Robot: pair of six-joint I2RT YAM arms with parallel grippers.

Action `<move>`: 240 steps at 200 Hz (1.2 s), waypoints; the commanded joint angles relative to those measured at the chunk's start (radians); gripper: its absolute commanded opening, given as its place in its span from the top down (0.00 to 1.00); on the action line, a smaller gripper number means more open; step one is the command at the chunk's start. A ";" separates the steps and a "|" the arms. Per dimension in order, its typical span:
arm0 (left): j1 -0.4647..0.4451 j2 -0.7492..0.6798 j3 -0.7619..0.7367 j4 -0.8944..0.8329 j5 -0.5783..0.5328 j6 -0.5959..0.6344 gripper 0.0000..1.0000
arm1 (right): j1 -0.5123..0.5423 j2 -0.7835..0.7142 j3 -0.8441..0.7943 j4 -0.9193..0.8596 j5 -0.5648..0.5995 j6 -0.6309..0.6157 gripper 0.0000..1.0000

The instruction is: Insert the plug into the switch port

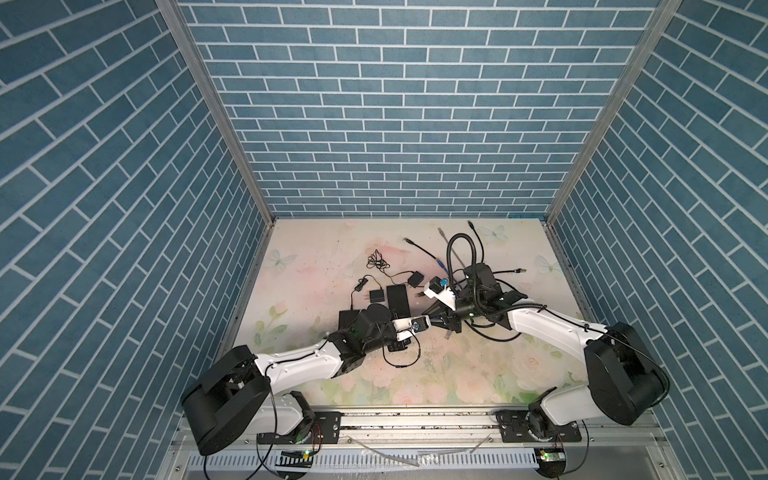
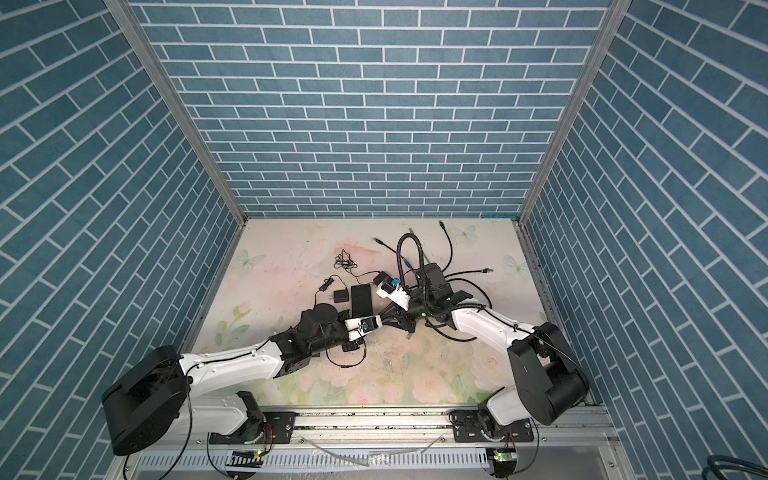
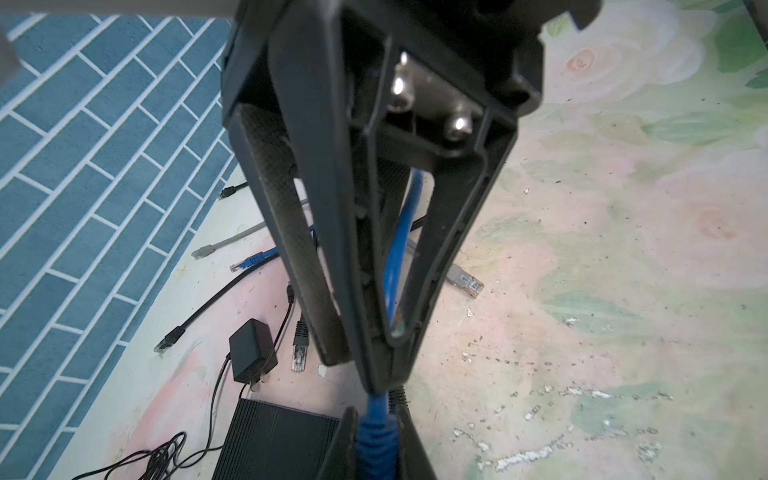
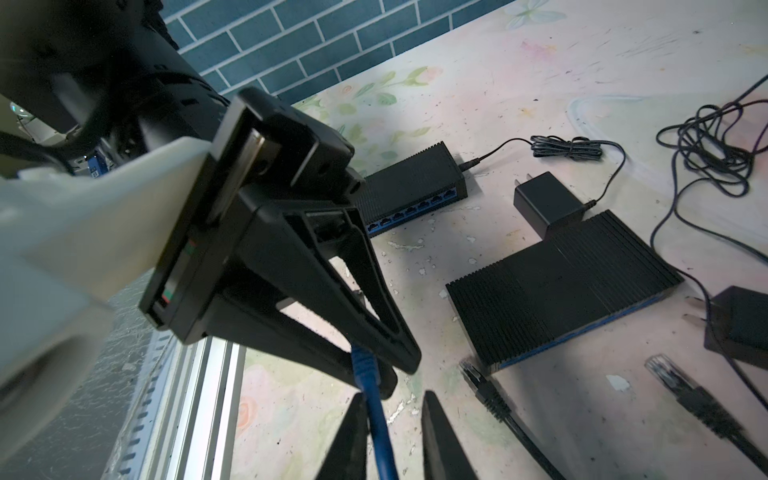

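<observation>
Nearest me, over the flowered table (image 1: 457, 374), the two claws meet tip to tip. The left claw (image 3: 376, 417) is clamped on the ribbed boot (image 3: 376, 444) of the blue cable (image 4: 380, 428); the plug itself is hidden inside that grip. The right claw (image 4: 392, 397) straddles the cord just behind, jaws apart with a gap on one side.

The cord looks light and floppy and the boot rubbery. The plug head is probably hard plastic with a thin latch that would snap easily. I'd hold it on the boot, close behind the head, so the limp cord can't steer it.

Just beyond lie a ribbed black switch (image 4: 561, 282) and a second switch (image 4: 411, 178), its port row (image 4: 411, 210) in plain sight. Farther back, spare cables (image 1: 419, 248) sprawl.
</observation>
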 commanded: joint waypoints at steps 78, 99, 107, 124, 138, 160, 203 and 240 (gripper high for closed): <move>0.003 -0.017 -0.002 0.081 -0.030 0.037 0.96 | 0.020 0.063 0.079 0.027 -0.093 -0.035 0.91; 0.003 -0.009 0.001 0.093 -0.037 0.039 0.96 | 0.020 0.071 0.085 0.026 -0.108 -0.025 0.92; 0.003 -0.008 -0.003 0.103 -0.047 0.039 0.96 | 0.020 0.072 0.085 0.027 -0.117 -0.025 0.93; 0.003 -0.004 -0.011 0.140 -0.068 0.037 0.95 | 0.021 0.077 0.085 0.027 -0.120 -0.023 1.00; 0.003 -0.001 -0.016 0.163 -0.077 0.036 0.95 | 0.021 0.080 0.083 0.024 -0.121 -0.027 1.00; 0.003 -0.001 -0.016 0.172 -0.095 0.030 0.92 | 0.021 0.069 0.061 0.054 -0.099 -0.032 1.00; 0.007 -0.068 -0.015 0.052 -0.121 -0.015 0.47 | 0.021 0.006 -0.029 0.132 0.038 -0.142 1.00; 0.035 -0.178 -0.018 -0.132 -0.050 -0.060 0.31 | 0.021 -0.055 -0.094 0.171 0.118 -0.233 1.00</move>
